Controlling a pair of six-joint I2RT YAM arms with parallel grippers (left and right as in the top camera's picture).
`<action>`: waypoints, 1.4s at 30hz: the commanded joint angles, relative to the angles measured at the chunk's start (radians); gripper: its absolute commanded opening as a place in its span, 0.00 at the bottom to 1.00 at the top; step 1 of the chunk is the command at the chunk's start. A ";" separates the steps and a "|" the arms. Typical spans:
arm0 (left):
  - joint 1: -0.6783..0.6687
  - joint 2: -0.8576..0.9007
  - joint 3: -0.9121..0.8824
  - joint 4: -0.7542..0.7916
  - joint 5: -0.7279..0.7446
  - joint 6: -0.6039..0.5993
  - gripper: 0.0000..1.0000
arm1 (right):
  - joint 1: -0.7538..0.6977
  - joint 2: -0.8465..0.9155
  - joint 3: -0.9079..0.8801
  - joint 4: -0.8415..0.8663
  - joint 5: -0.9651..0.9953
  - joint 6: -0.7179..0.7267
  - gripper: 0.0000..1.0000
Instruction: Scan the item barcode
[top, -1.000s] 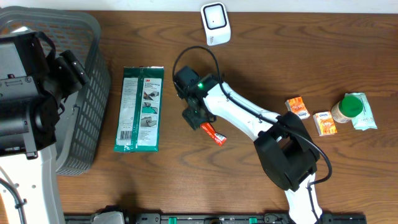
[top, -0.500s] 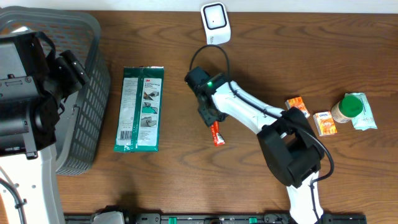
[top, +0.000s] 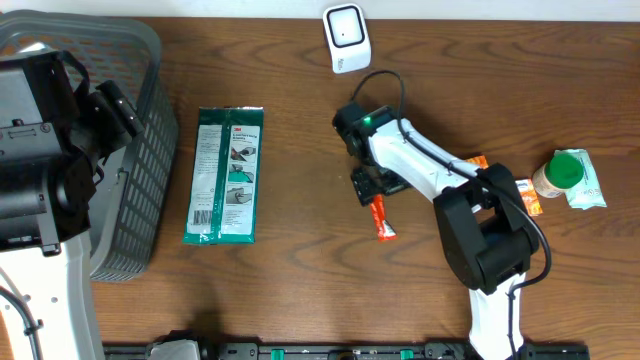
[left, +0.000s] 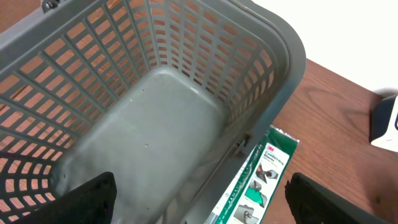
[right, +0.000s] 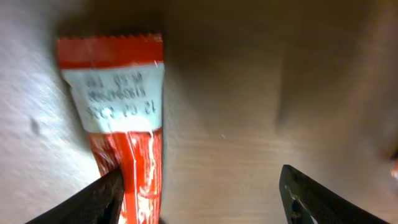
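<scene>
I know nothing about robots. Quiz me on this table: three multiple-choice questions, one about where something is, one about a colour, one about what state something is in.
1. The green package lies
A. inside the basket
B. on the table beside the basket
C. under the white scanner

2. The thin sachet by the right tool is
A. red
B. blue
C. yellow

3. The left tool is
A. shut on the green package
B. shut on nothing
C. open above the basket

Answers: 1 B, since the overhead view shows the package flat on the wood just outside the basket wall. 2 A, since both the overhead and right wrist views show a red wrapper. 3 C, since its fingers stand wide apart over the basket floor with nothing between them.
</scene>
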 joint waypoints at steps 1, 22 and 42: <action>0.004 -0.001 0.007 0.000 -0.009 -0.002 0.88 | 0.011 0.002 -0.019 -0.022 -0.090 0.020 0.77; 0.004 -0.001 0.007 0.000 -0.009 -0.002 0.88 | 0.158 0.002 -0.021 0.023 -0.370 0.043 0.99; 0.004 -0.001 0.007 0.000 -0.009 -0.002 0.88 | 0.178 0.002 -0.103 0.195 -1.014 0.150 0.99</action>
